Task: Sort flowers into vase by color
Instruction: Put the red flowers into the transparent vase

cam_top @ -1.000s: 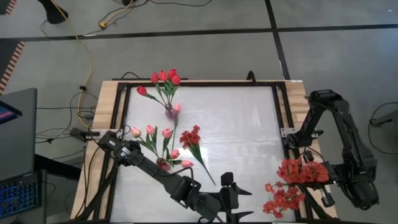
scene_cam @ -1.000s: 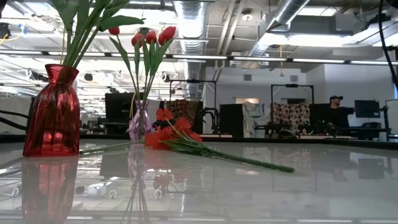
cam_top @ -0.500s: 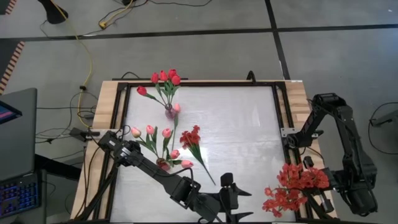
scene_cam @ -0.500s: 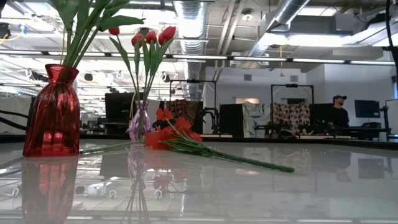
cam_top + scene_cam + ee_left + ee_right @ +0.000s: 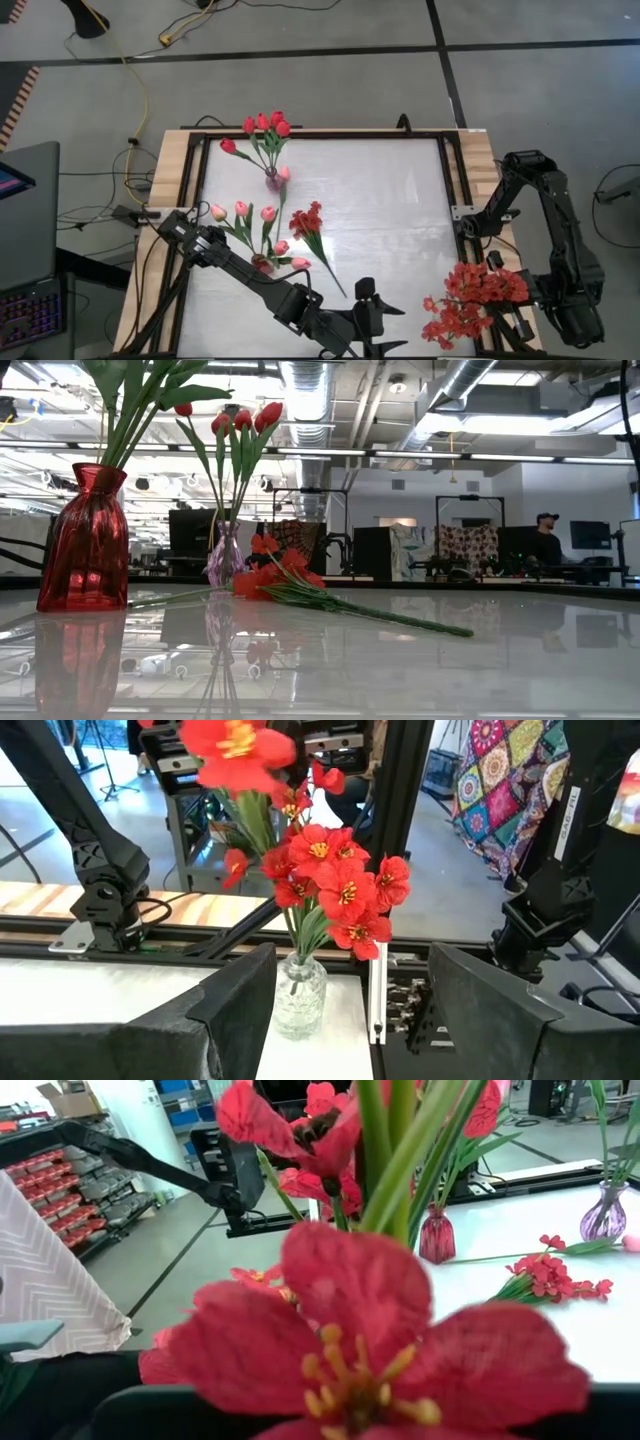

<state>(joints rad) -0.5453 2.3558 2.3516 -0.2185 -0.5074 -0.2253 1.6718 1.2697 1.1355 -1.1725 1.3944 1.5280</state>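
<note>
A clear vase [image 5: 300, 995] near the table's near right corner holds red blossom sprays [image 5: 335, 885]. Just above it is another red spray [image 5: 487, 283], with my right gripper [image 5: 518, 298] shut on it. My left gripper [image 5: 350, 1020] hovers open at the near edge, pointing toward the clear vase and touching nothing. A further red spray [image 5: 310, 225] lies flat on the table's middle. The red vase [image 5: 85, 540] holds pink tulips [image 5: 240, 210]. The purple vase [image 5: 272, 180] holds red tulips [image 5: 265, 125]. My right gripper is shut on the red spray, but the blossoms [image 5: 350, 1350] in front of the fingers hide the place of contact. Green stems [image 5: 400, 1150] show close before the wrist camera. The spray is lifted clear of the table, beside and above the clear vase's blossoms [image 5: 455, 320].
A black frame [image 5: 450, 180] runs along the table's edges, with wooden borders [image 5: 175, 170] outside it. My left arm [image 5: 250, 280] lies across the near left, next to the red vase. Bare white tabletop [image 5: 390, 210] stretches across the middle and far right.
The held spray has shifted a little toward the table's near edge with my right gripper, closer over the blossoms in the clear vase.
</note>
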